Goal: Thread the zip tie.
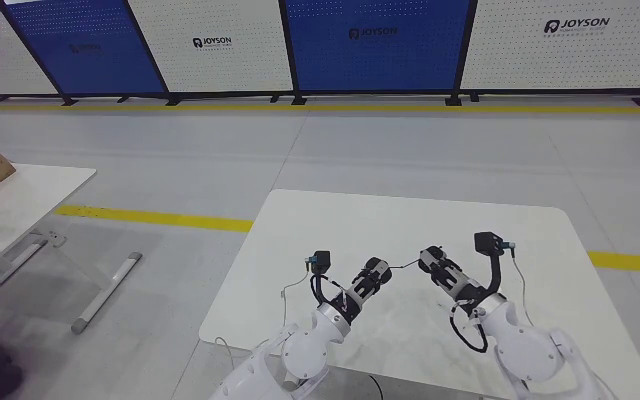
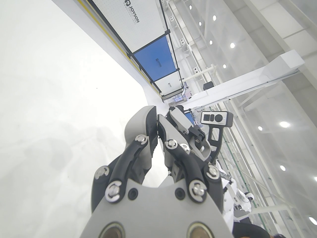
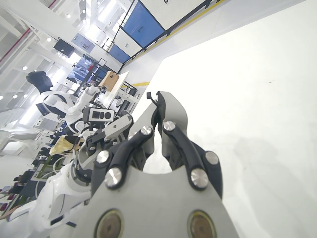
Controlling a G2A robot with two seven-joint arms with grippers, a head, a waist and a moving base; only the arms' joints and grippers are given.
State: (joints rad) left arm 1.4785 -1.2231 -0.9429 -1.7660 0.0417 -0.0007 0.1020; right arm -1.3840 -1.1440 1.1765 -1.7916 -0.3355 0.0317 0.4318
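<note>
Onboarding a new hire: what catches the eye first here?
The left hand and right hand face tip to tip over the white table, a thin black zip tie strung between them. In the right wrist view the tie's head pokes past the shut fingertips.

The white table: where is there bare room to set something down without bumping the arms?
The far half of the table, beyond the left gripper and right gripper up to the far edge, is bare. The near middle is crowded: both arms are there, and the grippers hold the zip tie between them.
</note>
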